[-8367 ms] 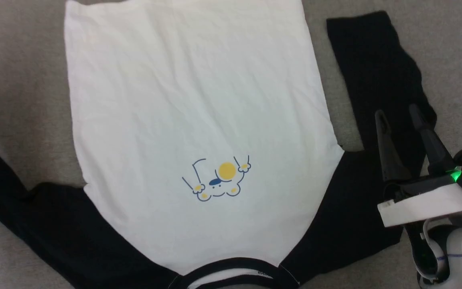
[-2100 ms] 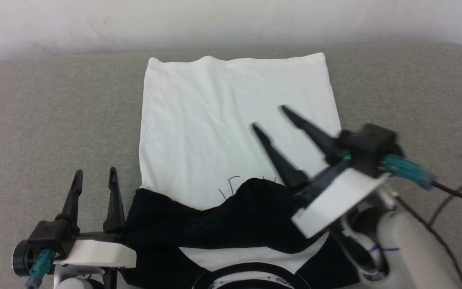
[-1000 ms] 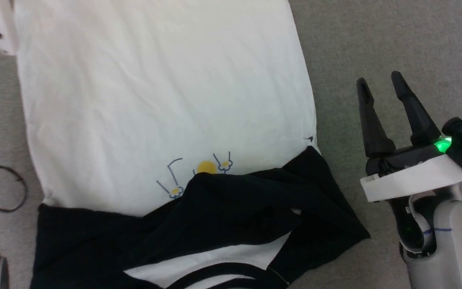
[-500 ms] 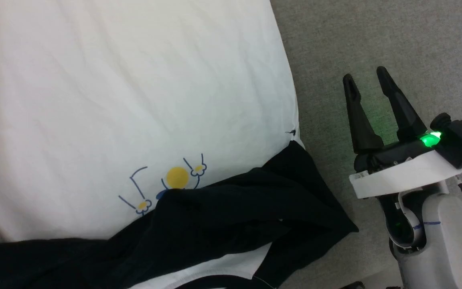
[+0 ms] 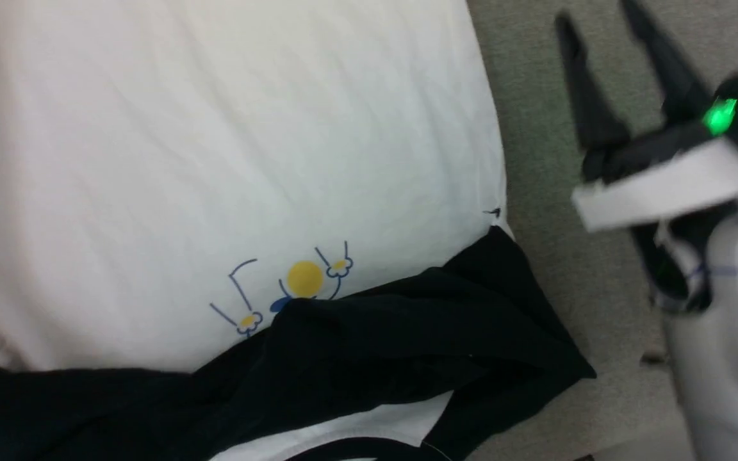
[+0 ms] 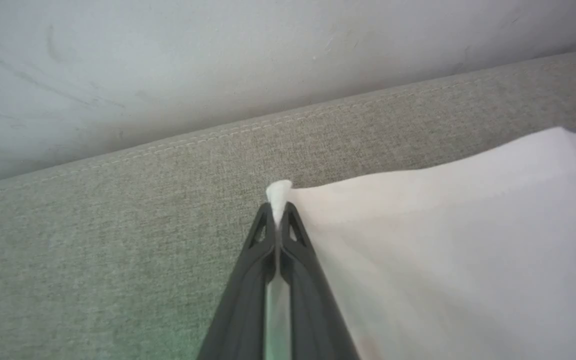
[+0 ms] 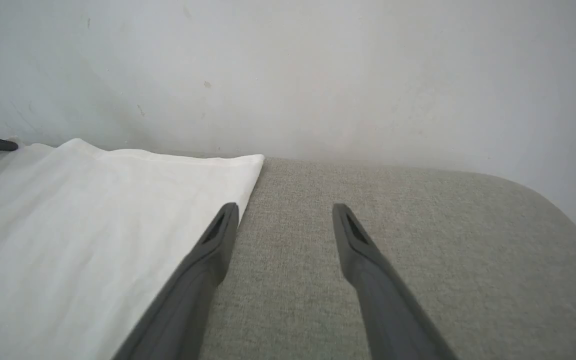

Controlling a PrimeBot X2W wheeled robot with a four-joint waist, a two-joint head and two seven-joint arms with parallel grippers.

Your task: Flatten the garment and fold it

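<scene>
Where the grey padded surface [image 5: 548, 243] lies nearest the robot, the garment [image 5: 215, 160] shows its black collar [image 5: 356, 445], with both black sleeves [image 5: 375, 358] folded in a rumpled band across the chest, partly covering the yellow-blue print [image 5: 292, 285]. Beyond the band the white body spreads flat toward the far edge. Just off the garment's right side, the right gripper [image 5: 596, 16] is over bare surface, fingers spread wide with nothing between them. At the far left hem corner, the left gripper [image 6: 278, 207] is clamped on a small tuft of white cloth. A pale wall [image 7: 318, 75] rises behind the surface's far edge.
</scene>
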